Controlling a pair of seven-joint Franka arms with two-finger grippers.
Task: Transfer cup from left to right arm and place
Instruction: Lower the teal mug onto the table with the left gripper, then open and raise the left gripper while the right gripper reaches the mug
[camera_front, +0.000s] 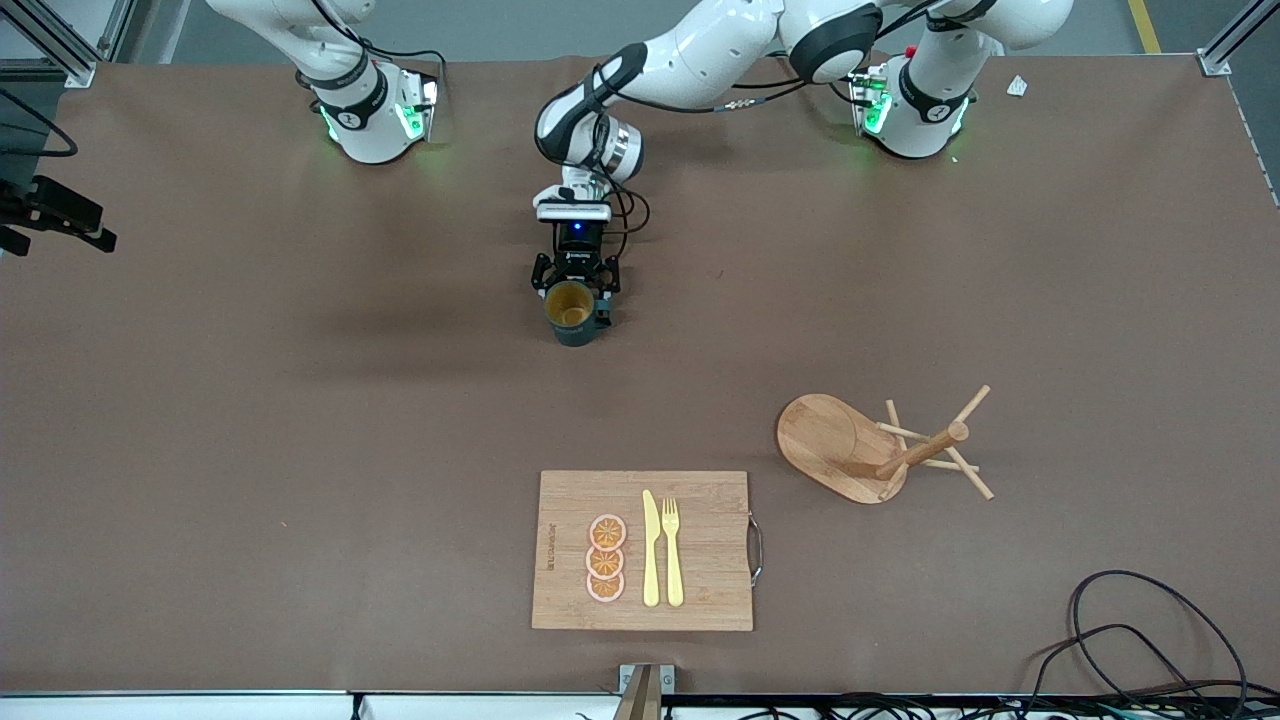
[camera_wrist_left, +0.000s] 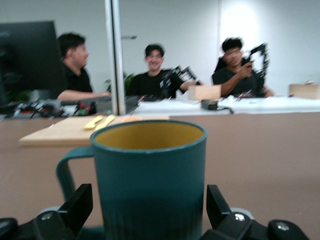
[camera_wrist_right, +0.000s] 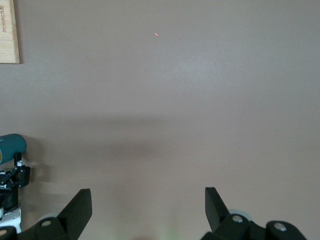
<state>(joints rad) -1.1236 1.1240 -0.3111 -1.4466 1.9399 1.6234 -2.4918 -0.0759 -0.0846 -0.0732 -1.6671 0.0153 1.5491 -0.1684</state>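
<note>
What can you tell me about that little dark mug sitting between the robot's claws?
The cup is a small dark teal mug with a yellowish-gold inside, faint ribs low on its wall and a loop handle at one side. It looks empty and stands upright on the brown table, near the middle, farther from the front camera than the cutting board. The left gripper brackets it with fingers spread, apparently not touching its sides.

Near the front camera on your bench (camera_front: 300, 420) lies a wooden cutting board (camera_front: 700, 590). On it, three orange slices (camera_front: 606, 558) sit at nine o'clock of the yellow knife (camera_front: 651, 548) and fork (camera_front: 672, 550). A tipped wooden peg rack (camera_front: 870, 448) lies at two o'clock of the board.
</note>
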